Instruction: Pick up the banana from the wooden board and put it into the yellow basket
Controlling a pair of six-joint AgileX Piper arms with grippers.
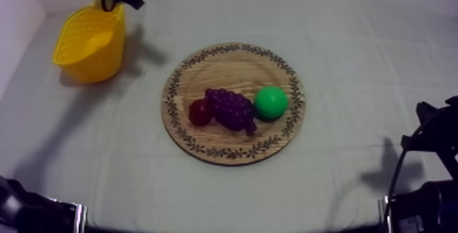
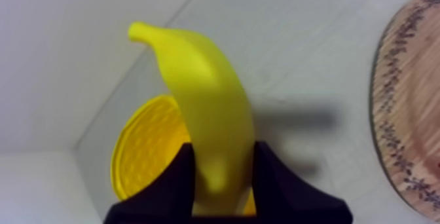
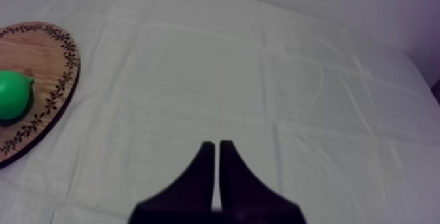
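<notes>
While the left hand (image 2: 224, 149) hangs over the yellow basket (image 1: 95, 62) near the table's far left corner, its two black fingers (image 2: 180, 181) are clamped on the banana (image 2: 203, 89), one on each side of the fruit's lower part. The banana lies more level than upright in that grip. Its stem end curves up and away from the fingers, and its other end is hidden between them. Seen from the left wrist, the basket's open mouth lies just behind and below the banana, and the patterned rim of the wooden board lies off to one side. Whether the banana touches the basket cannot be told. The basket rests on the grey-white cloth of the table (image 1: 354, 65), well apart from the round wooden board (image 1: 276, 140), which sits at the table's middle. Three toy fruits lie in a row across the board. A small red fruit (image 1: 199, 112) is on the side toward the table's left edge, a bunch of dark grapes (image 1: 230, 107) is in the centre touching it, and a round green fruit (image 1: 271, 102) is just beside the grapes on the side toward the right edge. The right hand (image 3: 217, 147) is held well above the table's near right corner, with its fingers pressed together into a narrow wedge that holds nothing. It points across bare cloth, and the board's edge and the green fruit lie off to its side.
</notes>
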